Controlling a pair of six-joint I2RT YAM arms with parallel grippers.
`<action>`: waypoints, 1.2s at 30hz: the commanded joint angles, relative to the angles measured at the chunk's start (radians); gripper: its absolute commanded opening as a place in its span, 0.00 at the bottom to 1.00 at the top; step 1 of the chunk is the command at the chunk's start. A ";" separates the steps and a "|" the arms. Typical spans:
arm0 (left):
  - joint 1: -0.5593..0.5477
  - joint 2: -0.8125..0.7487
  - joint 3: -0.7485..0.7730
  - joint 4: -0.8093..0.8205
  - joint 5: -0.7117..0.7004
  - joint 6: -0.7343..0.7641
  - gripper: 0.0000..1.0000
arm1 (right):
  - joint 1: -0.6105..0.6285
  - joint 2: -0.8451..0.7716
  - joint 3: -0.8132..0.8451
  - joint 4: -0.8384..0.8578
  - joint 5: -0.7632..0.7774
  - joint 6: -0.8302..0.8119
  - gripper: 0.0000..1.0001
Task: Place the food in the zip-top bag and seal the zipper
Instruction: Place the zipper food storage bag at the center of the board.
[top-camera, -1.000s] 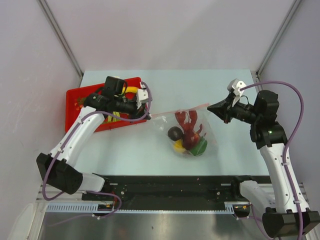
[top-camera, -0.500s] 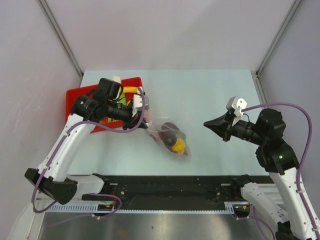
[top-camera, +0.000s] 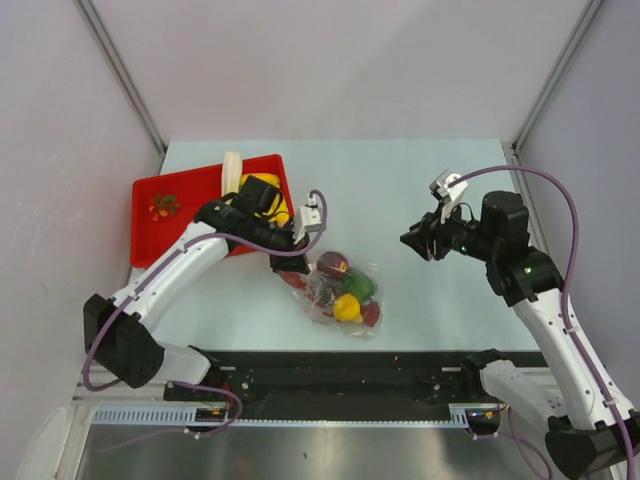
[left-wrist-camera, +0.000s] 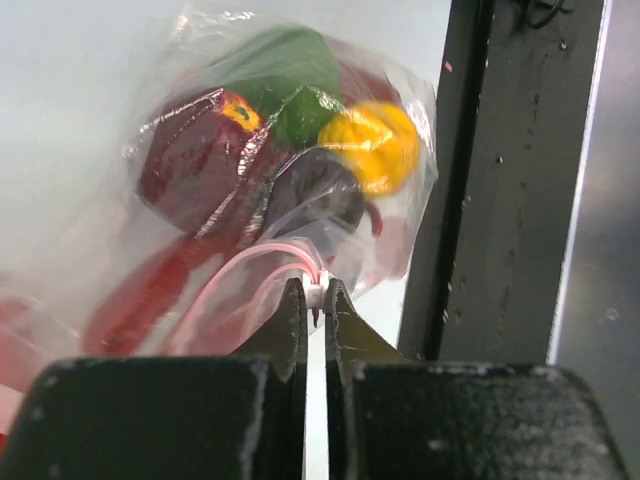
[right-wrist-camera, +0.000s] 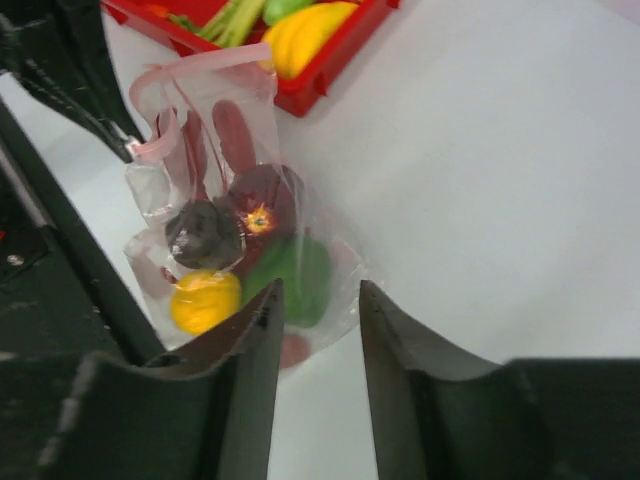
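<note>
**A:** Top external view: where's the zip-top bag (top-camera: 345, 295) rn?

**B:** It lies on the surface (top-camera: 420, 180), btw the two arms and near the red tray (top-camera: 185, 185). Your left pincer (left-wrist-camera: 315, 295) is clamped on one end of the zipper (left-wrist-camera: 250, 270). Your right pincer (right-wrist-camera: 317, 290) hangs well apart from the bag, fingers spread, nothing in it.

**A:** How'll it handle?

**B:** It's thin crinkly film, v. soft, prob slippery, w/ no stiffness of its own. The toys give it some weight, so expect sag and swing if you lift it by one corner. Take the pink strip, not the film; it looks the firmest part. I'd put your right pincer on the strip's free end, opposite the left.

**A:** What's inside?

**B:** A lobster (left-wrist-camera: 150, 290), bell pepper (left-wrist-camera: 285, 85), pear (left-wrist-camera: 378, 145) and maroon fruits (right-wrist-camera: 262, 200), all bunched low in the bag. The bananas (top-camera: 262, 188) and leek (top-camera: 232, 168) lie in the tray, not bagged. There's some small stuff in the tray's far corner too, too small to name.

**A:** Sealed?

**B:** In the right wrist view the strip bows into a loop, so prob not shut all along. Can't tell for sure.
</note>
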 joint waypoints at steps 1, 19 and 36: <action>-0.082 0.053 -0.009 0.244 0.008 -0.081 0.00 | -0.072 0.024 -0.014 0.007 -0.032 0.018 0.46; 0.085 0.070 -0.240 0.304 -0.149 0.007 0.05 | -0.180 0.113 -0.042 -0.018 -0.092 0.007 0.91; 0.253 -0.013 0.149 0.108 -0.280 -0.343 1.00 | -0.276 0.248 0.072 0.136 -0.030 0.174 1.00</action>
